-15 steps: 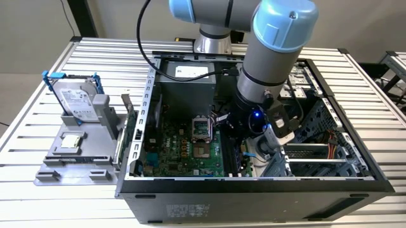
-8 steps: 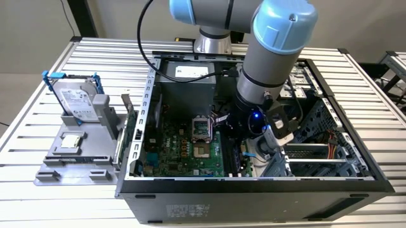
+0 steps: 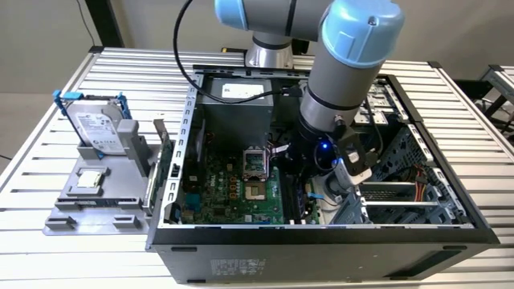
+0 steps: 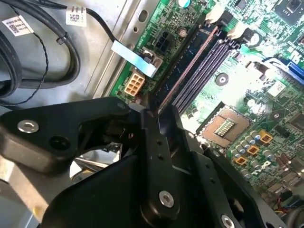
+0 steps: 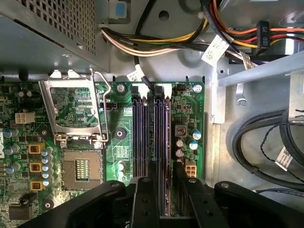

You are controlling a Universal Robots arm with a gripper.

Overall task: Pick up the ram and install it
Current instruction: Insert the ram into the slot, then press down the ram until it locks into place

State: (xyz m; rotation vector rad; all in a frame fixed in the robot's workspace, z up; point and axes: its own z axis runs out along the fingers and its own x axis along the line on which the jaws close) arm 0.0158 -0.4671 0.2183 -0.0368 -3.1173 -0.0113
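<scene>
Hand (image 5: pixel 164 204) sits low inside the open computer case (image 3: pixel 321 232), directly over the middle of the memory slots (image 5: pixel 164 133) on the green motherboard (image 5: pixel 118 142). Grip state: open, not clenched on the stick.

Ram (image 5: pixel 152 137) stands on edge in line with one of the slots, its middle running under the hand. Seating depth not readable; the white latch (image 4: pixel 219 18) at the far end of the slots shows in the second wrist view, but whether it has closed is unclear.

Appearance: long, narrow, thin dark-blue board, seen edge-on, about as long as the slots.

Handling judgement: light, stiff and flat, but brittle if bent or twisted. Hold by the long edges or flat faces near the top, clear of the contact edge, and press straight down, evenly.

Beside the slots lies the open CPU socket (image 5: pixel 83 168). Case stands on the slatted tabletop (image 3: pixel 48 253).
</scene>
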